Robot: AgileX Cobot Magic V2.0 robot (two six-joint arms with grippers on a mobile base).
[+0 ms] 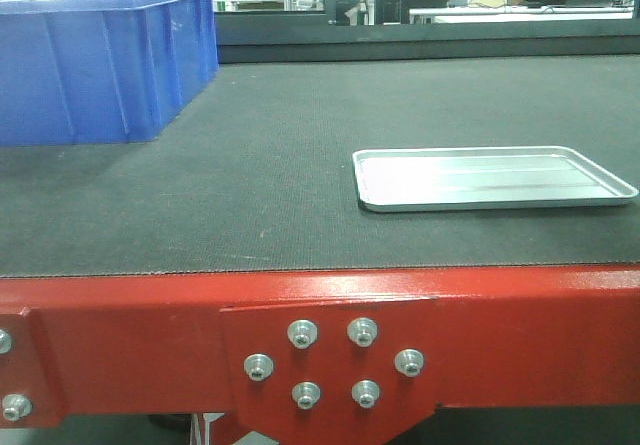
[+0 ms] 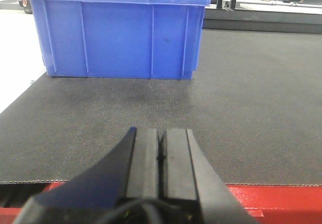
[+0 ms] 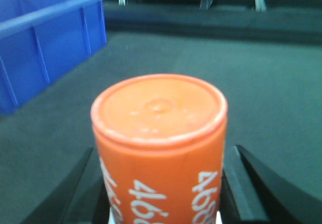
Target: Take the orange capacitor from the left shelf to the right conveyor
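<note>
- Closest to the right wrist camera, the right gripper [image 3: 163,186] clamps the orange capacitor [image 3: 159,133], a smooth cylinder with white numerals and a flat round top.
- The left gripper [image 2: 161,153] has its black pads pressed together, holding nothing.
- A glossy red metal frame [image 1: 500,325] with round bolts [image 1: 302,333] edges the belt.
- The dark, finely textured belt [image 1: 250,185] carries a shallow, shiny metal tray [image 1: 490,177] at right.
- Farthest left stands a ribbed blue plastic bin [image 1: 100,65].
</note>
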